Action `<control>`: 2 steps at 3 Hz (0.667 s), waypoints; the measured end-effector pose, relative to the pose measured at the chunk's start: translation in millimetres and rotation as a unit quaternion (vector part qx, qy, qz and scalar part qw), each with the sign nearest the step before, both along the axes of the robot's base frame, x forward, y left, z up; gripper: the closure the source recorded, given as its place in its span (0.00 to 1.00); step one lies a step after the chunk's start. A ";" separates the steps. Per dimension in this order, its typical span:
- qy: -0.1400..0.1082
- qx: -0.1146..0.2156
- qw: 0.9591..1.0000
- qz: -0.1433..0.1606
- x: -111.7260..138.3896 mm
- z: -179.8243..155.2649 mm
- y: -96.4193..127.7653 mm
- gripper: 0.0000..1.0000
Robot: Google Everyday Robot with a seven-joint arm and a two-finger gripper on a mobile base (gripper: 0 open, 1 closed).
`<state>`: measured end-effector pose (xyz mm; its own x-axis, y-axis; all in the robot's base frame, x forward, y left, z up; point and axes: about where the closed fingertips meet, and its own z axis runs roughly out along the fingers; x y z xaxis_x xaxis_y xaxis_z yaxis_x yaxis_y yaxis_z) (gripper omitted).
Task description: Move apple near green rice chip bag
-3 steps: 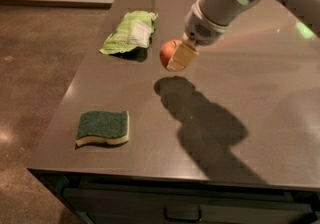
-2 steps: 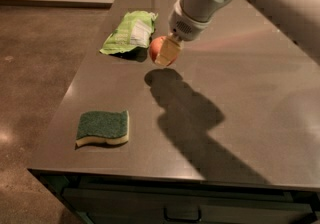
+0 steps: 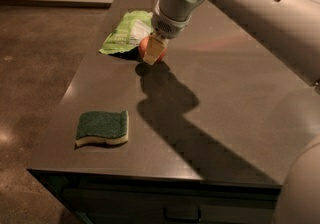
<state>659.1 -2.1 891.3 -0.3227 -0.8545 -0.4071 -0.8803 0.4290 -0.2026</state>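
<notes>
The red-orange apple (image 3: 146, 47) is between the fingers of my gripper (image 3: 152, 51), low over the dark table and right beside the near right corner of the green rice chip bag (image 3: 124, 33). The bag is light green and crinkled and lies flat at the table's back left. One tan fingertip (image 3: 151, 53) covers the front of the apple. The gripper is opening around the apple. I cannot tell whether the apple touches the table or the bag.
A dark green sponge (image 3: 102, 127) with a yellow underside lies near the table's front left corner. The grey tabletop (image 3: 225, 103) stretches to the right under my arm's shadow. The left edge drops to the brown floor (image 3: 35, 63).
My gripper has carried the apple leftward and down, from the table's middle back to right beside the chip bag. The sponge and the bag have not moved.
</notes>
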 end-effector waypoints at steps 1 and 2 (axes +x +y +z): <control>0.010 -0.018 1.000 -0.001 7.0 -7.8 2.6 0.59; 0.026 -0.036 0.999 0.000 11.6 -21.1 -3.8 0.36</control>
